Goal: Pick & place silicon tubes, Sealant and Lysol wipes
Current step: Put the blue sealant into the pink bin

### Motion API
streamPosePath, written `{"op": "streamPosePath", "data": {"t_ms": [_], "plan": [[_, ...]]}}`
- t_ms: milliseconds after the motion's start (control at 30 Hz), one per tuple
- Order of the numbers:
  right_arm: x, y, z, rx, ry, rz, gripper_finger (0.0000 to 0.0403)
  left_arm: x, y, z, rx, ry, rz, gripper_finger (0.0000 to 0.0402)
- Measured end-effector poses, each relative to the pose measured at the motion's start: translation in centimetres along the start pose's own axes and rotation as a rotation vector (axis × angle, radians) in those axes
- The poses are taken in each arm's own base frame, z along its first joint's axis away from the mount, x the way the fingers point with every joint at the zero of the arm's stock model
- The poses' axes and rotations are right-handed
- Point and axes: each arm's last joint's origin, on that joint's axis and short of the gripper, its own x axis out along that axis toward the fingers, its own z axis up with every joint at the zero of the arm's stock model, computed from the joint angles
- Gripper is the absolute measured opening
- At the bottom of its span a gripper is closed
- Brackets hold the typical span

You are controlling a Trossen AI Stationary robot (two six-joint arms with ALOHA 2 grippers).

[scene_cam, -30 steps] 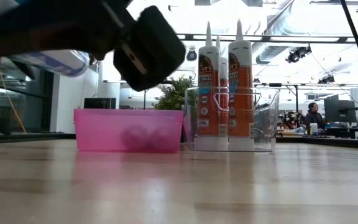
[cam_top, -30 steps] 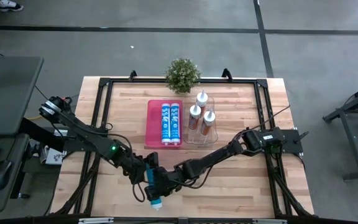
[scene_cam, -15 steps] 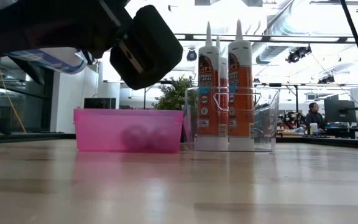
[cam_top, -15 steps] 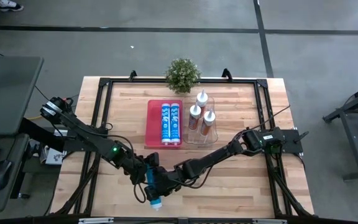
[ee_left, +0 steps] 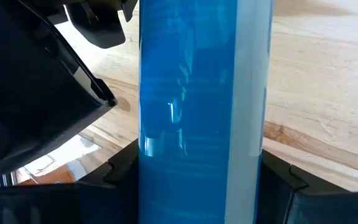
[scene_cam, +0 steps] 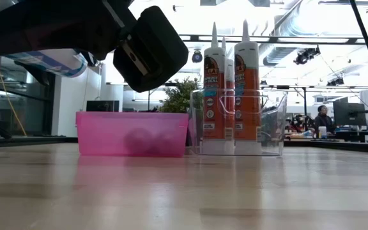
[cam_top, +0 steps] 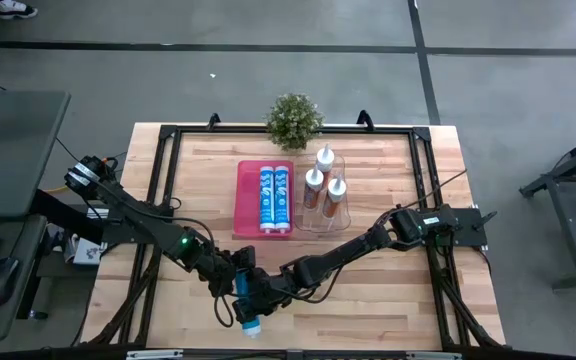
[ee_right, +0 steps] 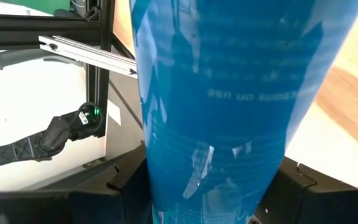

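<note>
Left gripper (cam_top: 238, 287) and right gripper (cam_top: 260, 295) — both around blue tube (cam_top: 249, 312).

On the worktop (cam_top: 388, 300), two tubes (cam_top: 274, 198) lie in a tray (cam_top: 241, 200); a bin (cam_top: 340, 214) just right holds three sealants (cam_top: 325, 180) (upright). A plant (cam_top: 294, 120) sits behind. Both tools (cam_top: 246, 292) meet at a tube (cam_top: 247, 312) near the front edge.
</note>
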Motion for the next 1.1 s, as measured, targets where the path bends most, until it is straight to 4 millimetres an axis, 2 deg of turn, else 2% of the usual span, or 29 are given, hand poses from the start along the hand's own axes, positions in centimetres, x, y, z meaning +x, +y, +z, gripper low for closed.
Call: {"op": "streamPosePath", "data": {"t_ms": [467,733,967,1100], "plan": [[0.0,0.0,0.1,-0.006,-0.008,0.001,0.0212,-0.1,-0.5,-0.2,-0.023,0.021,-0.043,0.0198],[-0.1,0.4,-0.3,-0.026,0.013,0.035,0.0295,0.0,-0.9,-0.2,-0.059,0.0,-0.099,0.0198],[-0.3,0.7,-1.1,-0.039,0.048,0.039,0.0304,-0.1,-1.0,-0.3,-0.058,0.016,-0.111,0.0197],[-1.9,1.6,-2.5,-0.057,0.07,0.01,0.0304,-0.3,-1.6,-1.0,-0.03,0.088,-0.163,0.0197]]}}
